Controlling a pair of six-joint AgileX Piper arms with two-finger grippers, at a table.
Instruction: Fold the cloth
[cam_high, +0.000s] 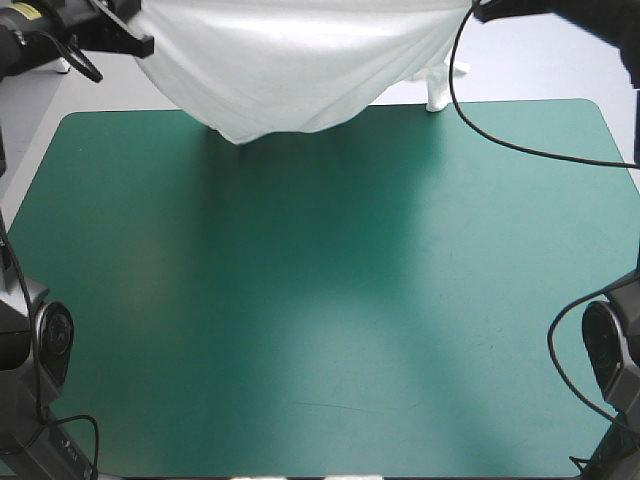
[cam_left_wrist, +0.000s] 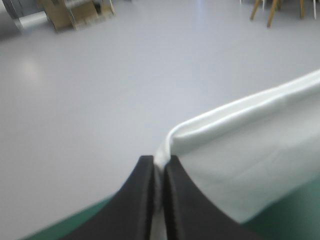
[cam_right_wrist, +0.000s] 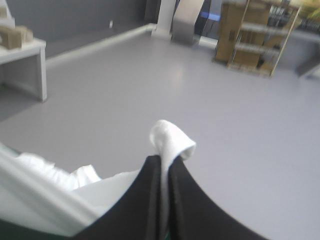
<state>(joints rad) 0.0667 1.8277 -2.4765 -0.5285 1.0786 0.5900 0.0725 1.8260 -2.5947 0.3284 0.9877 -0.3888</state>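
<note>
Pinching a thin fold of white fabric, the left gripper is seen all but pressed together, the cloth squeezed between its broad black fin-shaped fingers. The right gripper is clamped likewise, a small rolled tuft of fabric poking out past its tips. Between the two, the white short-sleeved soft-fabric T-shirt is held aloft and stretched wide over the table's far edge, its sagging lowest point hanging just above the teal-green table cover (whether it brushes the cover cannot be told). Light, limp handling is to be expected: the sheet droops in the middle, creases freely, and nothing about it is judged fragile. Slipping is the likelier risk, since only narrow edges are gripped; hold is best taken at outer corners or along a hem, as is done now. No container is seen on the table, so nothing is held in one.
</note>
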